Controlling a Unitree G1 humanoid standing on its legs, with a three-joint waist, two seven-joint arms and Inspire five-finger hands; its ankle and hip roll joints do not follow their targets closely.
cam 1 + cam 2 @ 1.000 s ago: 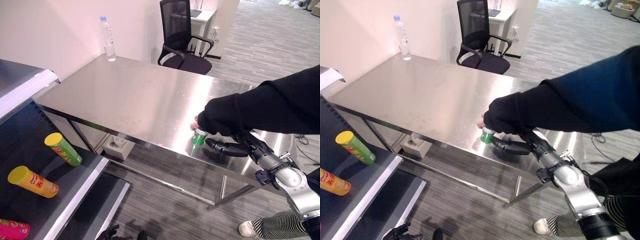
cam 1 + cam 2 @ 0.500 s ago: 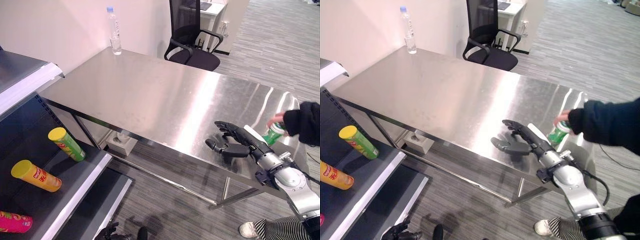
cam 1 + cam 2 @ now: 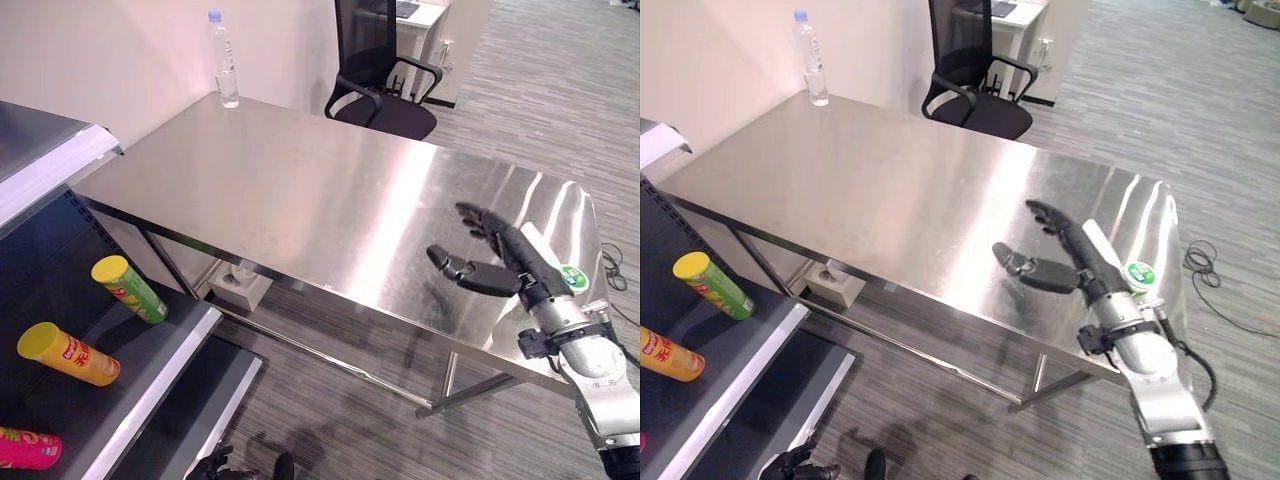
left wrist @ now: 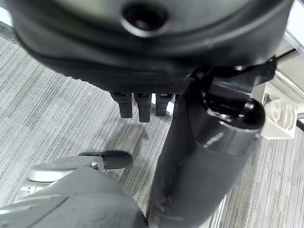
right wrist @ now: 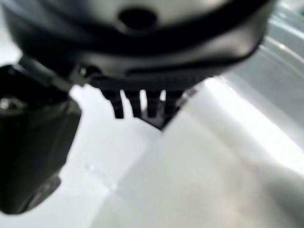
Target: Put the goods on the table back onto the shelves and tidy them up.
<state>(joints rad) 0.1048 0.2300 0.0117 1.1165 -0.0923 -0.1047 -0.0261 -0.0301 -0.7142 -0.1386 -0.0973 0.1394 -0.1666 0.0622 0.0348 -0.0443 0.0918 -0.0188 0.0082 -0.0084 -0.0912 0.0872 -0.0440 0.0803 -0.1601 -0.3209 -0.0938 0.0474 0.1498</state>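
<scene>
Steel table (image 3: pixel 300 200) holds a small green can near its right edge and a clear water bottle (image 3: pixel 226 60) at its far corner, your dark right hand (image 3: pixel 495 262) hovers empty with fingers spread, so next reach well across for it.

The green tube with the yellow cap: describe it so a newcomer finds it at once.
Start at the dark shelf unit left of the steel table. Three tubes stand on its shelf; the green tube with the yellow cap is nearest the table, upright, like the orange tube and pink tube.
</scene>
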